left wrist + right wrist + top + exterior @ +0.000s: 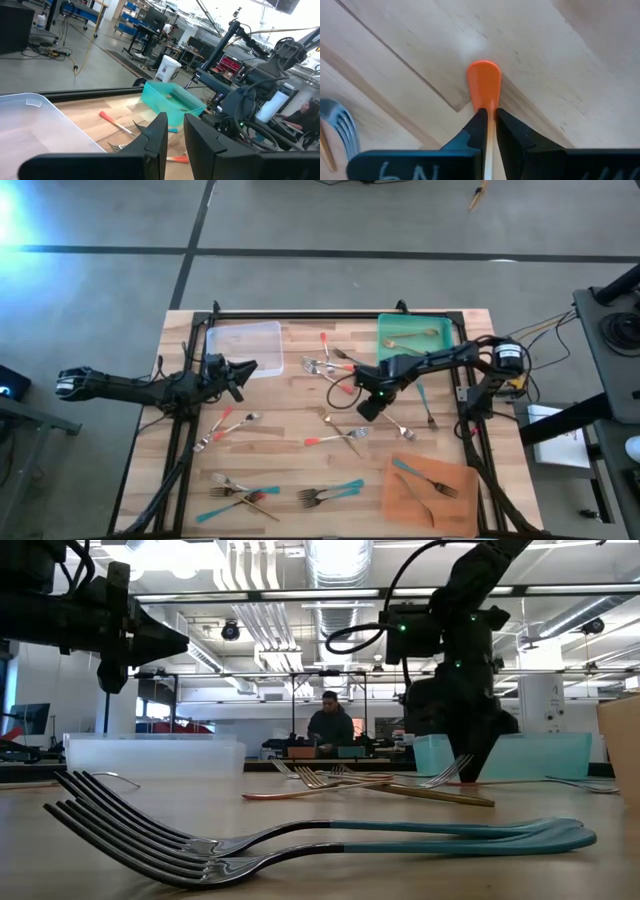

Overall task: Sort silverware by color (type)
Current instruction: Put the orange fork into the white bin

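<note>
Forks and spoons lie scattered on the wooden table: red-handled ones (330,440) (226,424), teal-handled ones (335,492) (240,498) and a gold one (346,436). My right gripper (370,406) stands at mid-table, pointing down, shut on a red-handled utensil (483,82). My left gripper (242,368) hovers beside the clear tray (245,340), its fingers (160,135) a narrow gap apart and holding nothing. Gold pieces (415,335) lie in the green tray (385,330). A teal fork (420,477) lies on the orange tray (455,505). My right gripper pinches the red handle (490,111) between its two fingers, a short way from the handle's rounded free end (483,75). The fingers come from above, pointing down at the table. The rest of the utensil is hidden behind the gripper, and I cannot tell whether it is lifted.
A black frame (330,315) runs round the table's far and side edges. More forks (320,366) lie close to the right gripper, and a fork head (340,120) shows beside it. A person (330,725) sits far behind the table. Bare wood lies at mid-table (280,415).
</note>
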